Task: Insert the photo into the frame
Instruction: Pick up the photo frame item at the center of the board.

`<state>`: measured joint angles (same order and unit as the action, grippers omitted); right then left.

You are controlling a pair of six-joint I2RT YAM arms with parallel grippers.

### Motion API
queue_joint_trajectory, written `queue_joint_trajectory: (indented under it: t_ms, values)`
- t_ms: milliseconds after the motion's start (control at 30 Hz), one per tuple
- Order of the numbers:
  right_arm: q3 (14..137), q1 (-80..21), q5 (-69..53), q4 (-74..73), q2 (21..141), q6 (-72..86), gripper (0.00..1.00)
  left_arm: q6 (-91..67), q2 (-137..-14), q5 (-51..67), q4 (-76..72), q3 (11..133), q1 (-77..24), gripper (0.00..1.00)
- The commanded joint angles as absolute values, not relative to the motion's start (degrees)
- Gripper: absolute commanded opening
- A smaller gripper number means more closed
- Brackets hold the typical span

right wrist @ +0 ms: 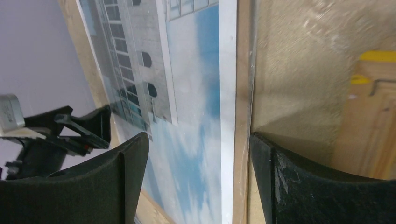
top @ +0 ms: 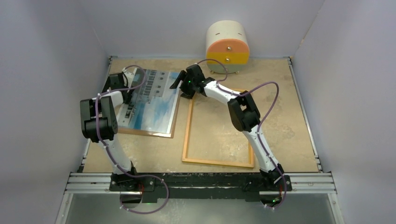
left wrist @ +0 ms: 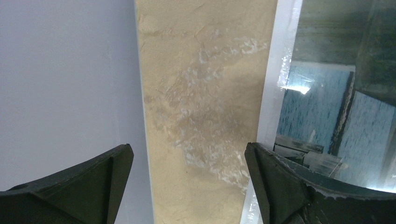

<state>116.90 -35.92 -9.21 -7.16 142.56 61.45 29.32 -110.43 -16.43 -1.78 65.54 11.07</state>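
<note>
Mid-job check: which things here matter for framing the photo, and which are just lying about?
For the job: photo; brown board under the photo; frame.
Lying about: round cream container with orange-and-yellow front, at the back wall.

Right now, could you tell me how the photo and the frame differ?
The photo is a printed sheet; the frame is a thin wood-toned outline showing table through it. The photo lies skewed on a brown board at left; the frame lies on the table at right. Both lie flat.
</note>
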Motion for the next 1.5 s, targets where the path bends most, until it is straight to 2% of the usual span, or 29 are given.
queue_joint_trajectory:
  t_ms: [0, 267, 567, 733, 967, 1467]
  values:
    - [119.07, -34.51, -8.25, -10.95, 145.00, 61.71, 0.81, 33.00, -112.48, -14.61, 1.57, 59.87, 8.84, 1.00]
    - [120.02, -32.83, -2.91, -12.68, 144.36, 58.93, 0.80, 35.90, -113.83, -17.65, -3.22, 58.01, 8.26, 1.00]
    - [129.01, -31.99, -2.70, -13.83, 150.62, 56.64, 0.79, 37.42, -113.69, -17.49, -4.25, 56.70, 8.09, 1.00]
    - [128.07, -31.99, -3.09, -10.42, 151.40, 57.27, 0.75, 37.67, -113.57, -16.84, -3.50, 57.10, 8.09, 1.00]
    - [128.15, -32.71, -5.92, -4.84, 150.43, 56.20, 0.63, 37.88, -113.96, -16.30, -2.80, 57.75, 7.83, 0.99]
    - [122.67, -34.38, -8.02, 3.00, 143.37, 55.68, 0.59, 38.70, -114.77, -16.61, -3.28, 56.92, 5.80, 0.98]
